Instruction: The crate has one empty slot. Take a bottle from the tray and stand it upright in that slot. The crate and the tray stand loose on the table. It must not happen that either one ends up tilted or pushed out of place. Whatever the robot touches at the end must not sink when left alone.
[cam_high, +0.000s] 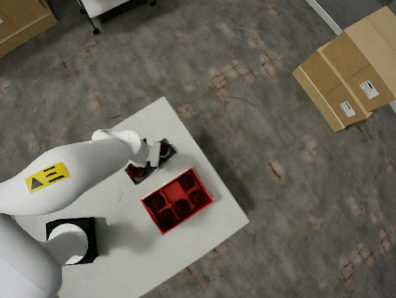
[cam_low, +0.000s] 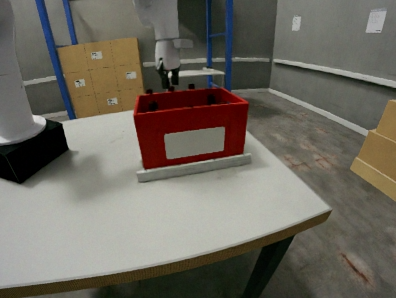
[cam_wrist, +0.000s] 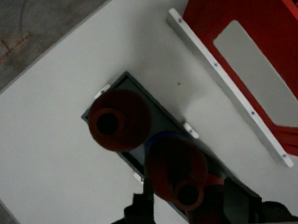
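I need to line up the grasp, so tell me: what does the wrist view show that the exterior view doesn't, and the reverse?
Only the wrist view shows the dark tray with three red bottles standing in it: the far bottle, the middle bottle and the near bottle, which lies right below the end effector. Only the exterior view shows the open end effector hanging above and behind the crate, and bottle tops inside the crate. Both show the red crate, its white label and the pale strip along its base.
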